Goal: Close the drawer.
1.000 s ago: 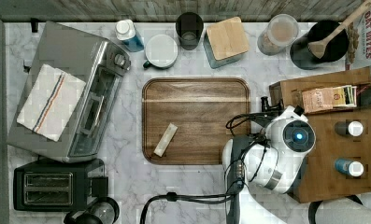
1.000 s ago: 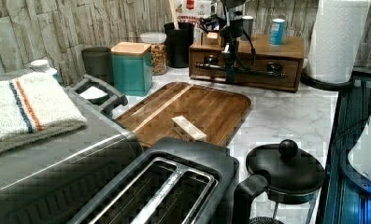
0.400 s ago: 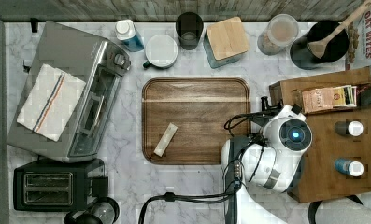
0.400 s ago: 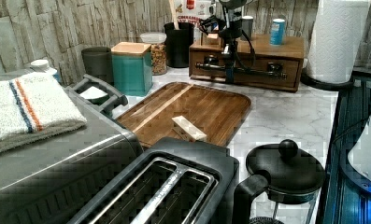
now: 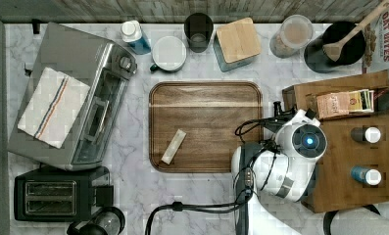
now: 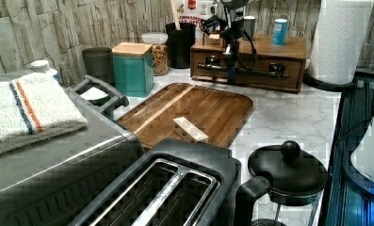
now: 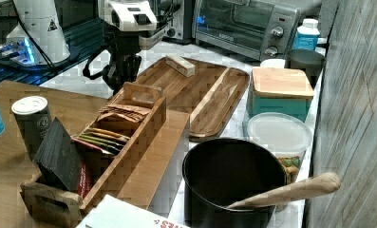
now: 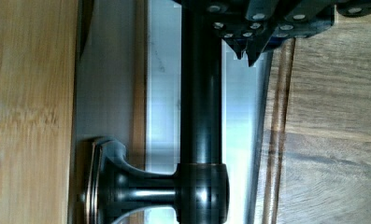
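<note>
Hand (image 6: pixel 231 70) at drawer (image 6: pixel 248 70) handle (image 8: pixel 201 116)

The tool (image 6: pixel 231 70) hangs at the drawer (image 6: pixel 247 70) handle (image 6: pixel 243 71).

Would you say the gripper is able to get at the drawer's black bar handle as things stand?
Probably yes: the gripper hangs right in front of the drawer, at its handle, which runs close under the fingertips in the wrist view. Nothing stands between; the tray lies alongside.
</note>
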`<state>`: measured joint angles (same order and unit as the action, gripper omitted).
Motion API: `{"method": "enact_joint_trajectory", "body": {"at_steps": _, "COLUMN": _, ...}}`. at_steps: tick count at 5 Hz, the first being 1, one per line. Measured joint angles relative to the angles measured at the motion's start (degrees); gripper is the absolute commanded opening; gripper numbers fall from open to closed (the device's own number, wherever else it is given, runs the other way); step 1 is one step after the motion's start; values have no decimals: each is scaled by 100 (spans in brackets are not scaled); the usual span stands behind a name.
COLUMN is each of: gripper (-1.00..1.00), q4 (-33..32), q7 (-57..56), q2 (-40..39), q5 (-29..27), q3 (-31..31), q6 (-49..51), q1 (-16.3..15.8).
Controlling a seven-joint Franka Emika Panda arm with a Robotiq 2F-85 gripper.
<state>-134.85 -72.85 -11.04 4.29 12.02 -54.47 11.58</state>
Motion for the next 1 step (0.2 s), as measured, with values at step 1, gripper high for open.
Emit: {"method": "enact_joint_trajectory", "body": {"at_steps": 1, "gripper": -100, "q4": 0, "q7": 0, "q2": 0, "q5": 0, "q3": -5, "q6": 3, "q1": -1}}
